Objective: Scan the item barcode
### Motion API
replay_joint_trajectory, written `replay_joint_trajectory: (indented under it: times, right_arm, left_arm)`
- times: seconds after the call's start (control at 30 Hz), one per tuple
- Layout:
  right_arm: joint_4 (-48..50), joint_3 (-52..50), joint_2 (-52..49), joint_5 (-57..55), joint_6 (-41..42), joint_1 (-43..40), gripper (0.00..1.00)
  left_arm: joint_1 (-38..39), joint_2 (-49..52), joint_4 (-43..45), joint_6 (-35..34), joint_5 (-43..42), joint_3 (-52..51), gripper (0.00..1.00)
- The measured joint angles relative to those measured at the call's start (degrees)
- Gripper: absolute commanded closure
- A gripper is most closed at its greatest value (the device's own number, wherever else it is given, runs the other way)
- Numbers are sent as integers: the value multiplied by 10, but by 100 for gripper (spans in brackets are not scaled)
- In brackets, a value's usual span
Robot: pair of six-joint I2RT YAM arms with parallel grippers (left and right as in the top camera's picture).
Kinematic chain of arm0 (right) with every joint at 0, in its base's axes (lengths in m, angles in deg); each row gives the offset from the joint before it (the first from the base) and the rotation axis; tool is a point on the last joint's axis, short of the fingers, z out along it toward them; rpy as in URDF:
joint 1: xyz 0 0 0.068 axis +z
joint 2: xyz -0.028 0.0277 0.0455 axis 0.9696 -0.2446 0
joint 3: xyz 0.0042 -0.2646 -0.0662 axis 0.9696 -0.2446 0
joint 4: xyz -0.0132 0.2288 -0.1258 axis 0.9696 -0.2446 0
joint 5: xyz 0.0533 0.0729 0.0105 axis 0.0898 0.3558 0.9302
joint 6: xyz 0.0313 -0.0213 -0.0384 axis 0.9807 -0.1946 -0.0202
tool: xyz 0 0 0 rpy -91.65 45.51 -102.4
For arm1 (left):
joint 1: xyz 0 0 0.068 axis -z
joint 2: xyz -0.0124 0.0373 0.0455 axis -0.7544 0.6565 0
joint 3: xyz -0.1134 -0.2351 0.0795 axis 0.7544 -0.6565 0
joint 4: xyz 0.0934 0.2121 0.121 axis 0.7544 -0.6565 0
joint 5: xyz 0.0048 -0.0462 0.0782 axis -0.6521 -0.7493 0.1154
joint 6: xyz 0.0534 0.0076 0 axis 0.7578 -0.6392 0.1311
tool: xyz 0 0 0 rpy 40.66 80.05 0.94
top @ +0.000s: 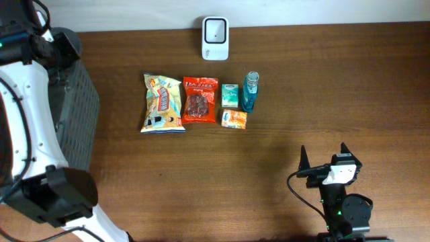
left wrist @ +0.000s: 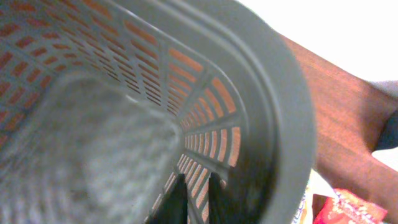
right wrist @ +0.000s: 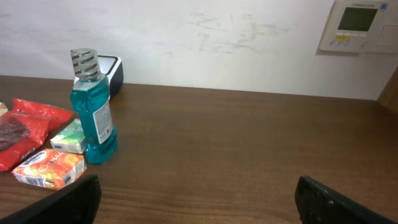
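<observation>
Five items are found in a row on the table (top: 376,81), just on the robot's side of the scanner (top: 215,30). Taken from the left: far to the left of the scanner a grey basket (top: 77,101) is recorded, and the left gripper (left wrist: 196,202) is pointed down into it. Its fingers are seen narrowly parted, with nothing visible between them.

In the row itself, left of the scanner's line, a yellow snack bag (top: 162,103) and a red snack bag (top: 200,99) are laid flat, each with its long axis running from the scanner toward the robot. Just right of that line a green box (top: 230,95) is noted, with an orange packet (top: 234,119) beyond it on the robot's side. A blue bottle (top: 250,91) is stood upright at the row's right end. None is lifted, and which one is to be scanned cannot be told.

To the right of the scanner and well apart from it, near the table's front edge, the right gripper (top: 324,156) is held low and level. Its jaws are spread wide and empty, and it is aimed across the table.

The right arm is judged the nearer: the row lies ahead of it and to its left, the bottle closest. A reach forward and leftward is judged necessary, then a carry to the scanner.
</observation>
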Motion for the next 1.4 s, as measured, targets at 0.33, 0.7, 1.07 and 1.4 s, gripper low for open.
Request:
replay_joint_trajectory:
  times: [0.33, 0.7, 1.07, 1.4]
  right_arm:
    - [0, 0, 0, 0, 0, 0, 2]
    - [0, 0, 0, 0, 0, 0, 2]
    - [18, -1, 0, 19, 0, 0, 2]
    - [209, 32, -2, 421, 47, 0, 2]
  left_arm:
    - [0, -209, -89, 5, -108, 1, 1]
    - [258, -229, -127, 8, -200, -132, 1]
    - [312, -219, 35, 8, -96, -308, 1]
    - [283, -149, 72, -8, -43, -313, 1]
